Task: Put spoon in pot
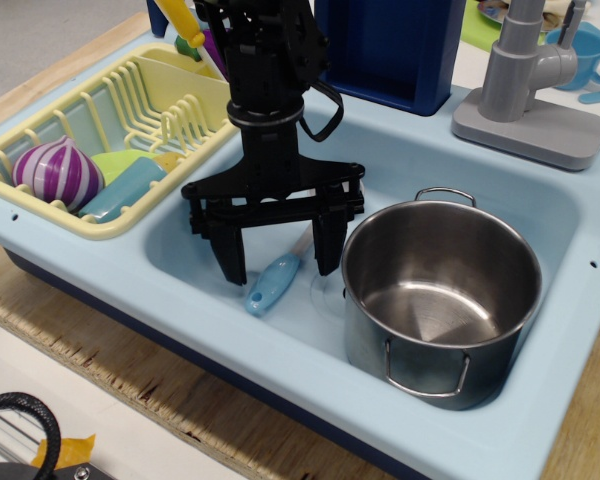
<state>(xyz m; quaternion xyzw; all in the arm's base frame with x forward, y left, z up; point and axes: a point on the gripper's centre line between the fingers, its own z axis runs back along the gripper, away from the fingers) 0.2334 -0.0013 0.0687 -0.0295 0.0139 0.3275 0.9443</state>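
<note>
The spoon [271, 282] lies on the floor of the light-blue toy sink [200, 270], its chubby blue handle toward the front left; its whitish neck runs up behind my gripper and the bowl is hidden. My black gripper [279, 263] is open, pointing down, with one finger on each side of the handle, low in the sink. The shiny steel pot [440, 295] stands upright in the right part of the sink, empty, just right of the gripper.
A yellow dish rack [100, 130] at the left holds a purple-striped toy and green and blue pieces. A grey faucet [530, 90] stands at the back right, with a blue cup [592, 55] behind it. A dark blue box [390, 45] is behind the sink.
</note>
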